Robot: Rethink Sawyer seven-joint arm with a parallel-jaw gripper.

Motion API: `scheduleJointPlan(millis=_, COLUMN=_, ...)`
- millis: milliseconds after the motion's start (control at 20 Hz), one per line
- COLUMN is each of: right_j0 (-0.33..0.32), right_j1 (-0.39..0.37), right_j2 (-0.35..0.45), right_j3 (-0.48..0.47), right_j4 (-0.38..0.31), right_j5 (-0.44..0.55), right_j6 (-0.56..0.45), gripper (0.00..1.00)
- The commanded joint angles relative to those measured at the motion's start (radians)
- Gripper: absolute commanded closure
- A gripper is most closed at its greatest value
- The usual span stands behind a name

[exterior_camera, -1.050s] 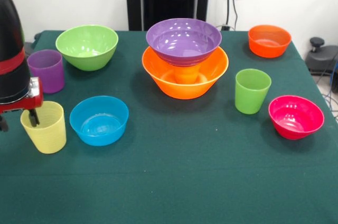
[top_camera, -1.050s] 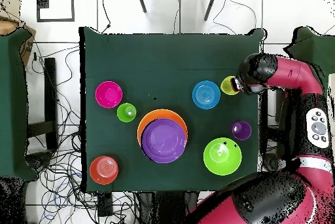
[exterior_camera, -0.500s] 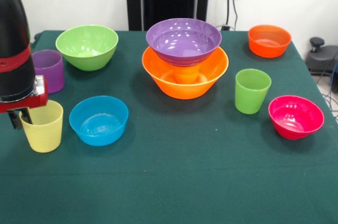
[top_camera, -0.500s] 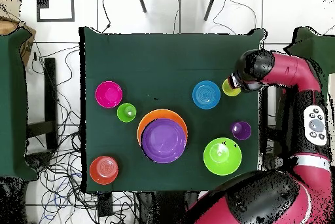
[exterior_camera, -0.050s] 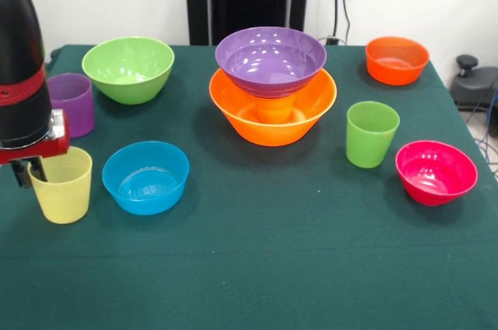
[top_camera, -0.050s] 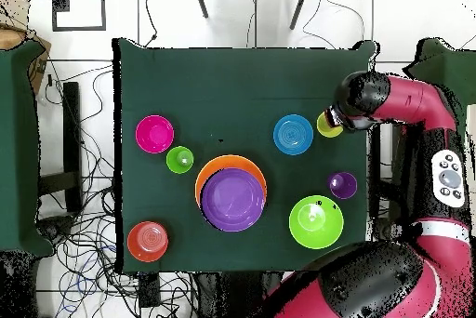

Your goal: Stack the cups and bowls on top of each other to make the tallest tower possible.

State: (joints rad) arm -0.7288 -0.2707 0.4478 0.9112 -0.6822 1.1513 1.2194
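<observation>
My gripper [exterior_camera, -0.050s: 28,173] [top_camera, -0.050s: 333,121] is at the table's left side in the front view, shut on the rim of the pale yellow cup [exterior_camera, -0.050s: 62,188] [top_camera, -0.050s: 326,126], one finger inside and one outside. The tower stands mid-table: a large orange-yellow bowl [exterior_camera, -0.050s: 272,124] [top_camera, -0.050s: 206,171] with an orange cup [exterior_camera, -0.050s: 275,109] inside it and the purple bowl [exterior_camera, -0.050s: 270,59] [top_camera, -0.050s: 232,199] on top. A blue bowl [exterior_camera, -0.050s: 145,177] sits right beside the yellow cup. The purple cup [exterior_camera, -0.050s: 71,103] and light green bowl [exterior_camera, -0.050s: 128,68] lie behind it.
On the right side in the front view stand the green cup [exterior_camera, -0.050s: 371,134], the pink-red bowl [exterior_camera, -0.050s: 436,173] and, at the back, the orange-red bowl [exterior_camera, -0.050s: 397,60]. The arm's dark body [exterior_camera, -0.050s: 19,65] hangs over the table's left edge.
The fingers have drawn together onto the yellow cup's rim. The cup has shifted slightly left. Everything else is unmoved.
</observation>
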Motion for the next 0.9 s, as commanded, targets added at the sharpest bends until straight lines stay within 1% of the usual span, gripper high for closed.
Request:
scheduleJointPlan(millis=50, right_j0=0.037, right_j1=0.014, right_j2=-0.027, right_j3=0.063, right_j4=-0.007, right_j5=-0.046, right_j6=-0.001, gripper=1.00)
scheduleJointPlan(millis=350, right_j0=0.043, right_j1=0.013, right_j2=-0.033, right_j3=0.066, right_j4=0.007, right_j5=-0.045, right_j6=0.002, gripper=1.00)
scheduleJointPlan(millis=550, right_j0=0.020, right_j1=-0.053, right_j2=-0.027, right_j3=0.138, right_j4=0.043, right_j5=-0.032, right_j6=-0.021, gripper=1.00)
scheduleJointPlan(millis=650, right_j0=-0.003, right_j1=-0.102, right_j2=-0.021, right_j3=0.180, right_j4=0.067, right_j5=-0.022, right_j6=-0.044, gripper=1.00)
scheduleJointPlan(millis=900, right_j0=-0.026, right_j1=-0.171, right_j2=-0.018, right_j3=0.258, right_j4=0.091, right_j5=-0.051, right_j6=-0.050, gripper=1.00)
